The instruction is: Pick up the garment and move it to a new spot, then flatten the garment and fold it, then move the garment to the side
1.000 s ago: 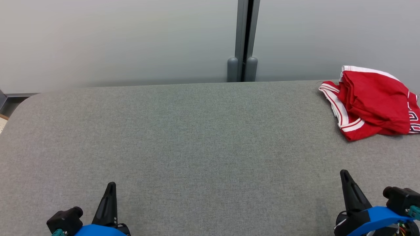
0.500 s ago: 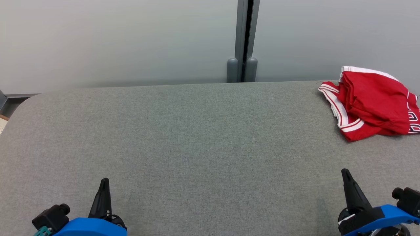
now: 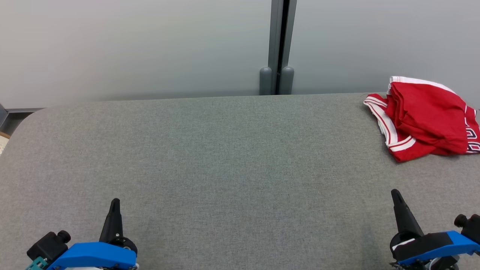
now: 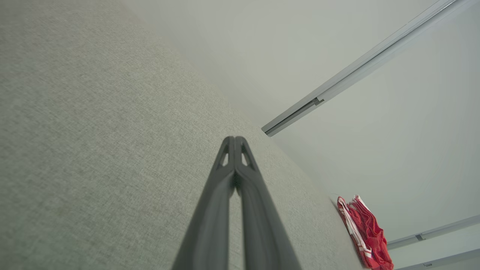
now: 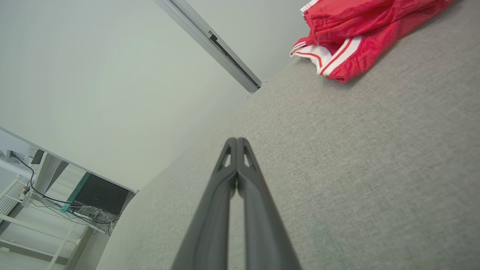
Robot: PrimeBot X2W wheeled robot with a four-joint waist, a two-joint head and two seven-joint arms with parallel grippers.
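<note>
The left gripper (image 3: pixel 114 203) and right gripper (image 3: pixel 395 193), both closed on nothing, drift slightly apart. The garment (image 3: pixel 423 116) stays loosely folded at the table's far right corner, so moving it aside looks done.

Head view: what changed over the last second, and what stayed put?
The left hand drifted a little to the left and the right hand edged slightly right, both wrists turning. Nothing was taken hold of or let go; both hands are shut and empty. The red garment stayed crumpled at the far right of the grey surface.
</note>
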